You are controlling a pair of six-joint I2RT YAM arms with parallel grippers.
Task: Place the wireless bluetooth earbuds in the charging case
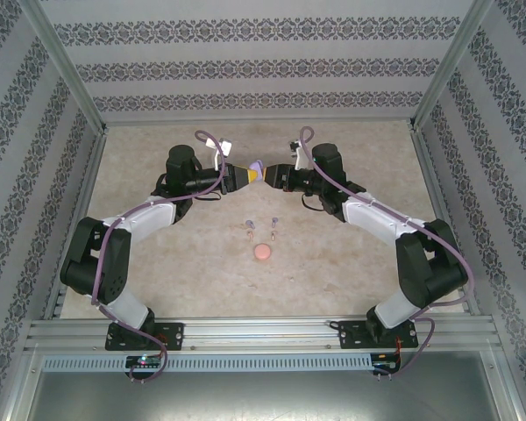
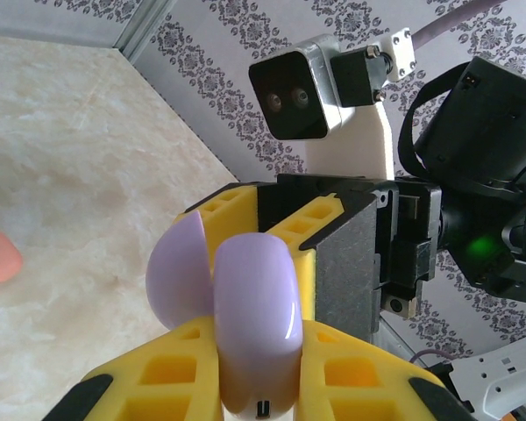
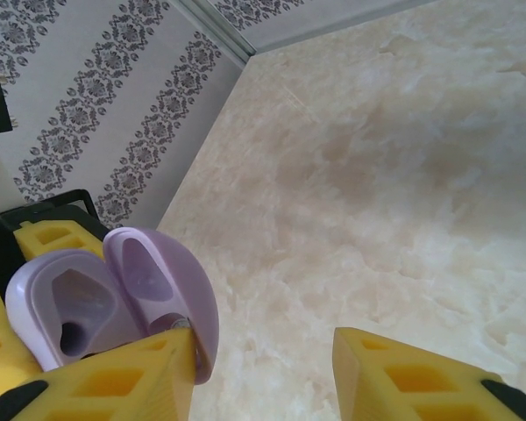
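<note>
You hold the open, empty purple case (image 3: 96, 298) tight in the left pincer (image 1: 244, 175), the right pincer (image 3: 263, 360) is agape, and the earbuds (image 1: 273, 222) lie on the table (image 1: 351, 254).

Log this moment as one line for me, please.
left tool: holds open purple case | right tool: open, at its lid | earbuds: on table
</note>
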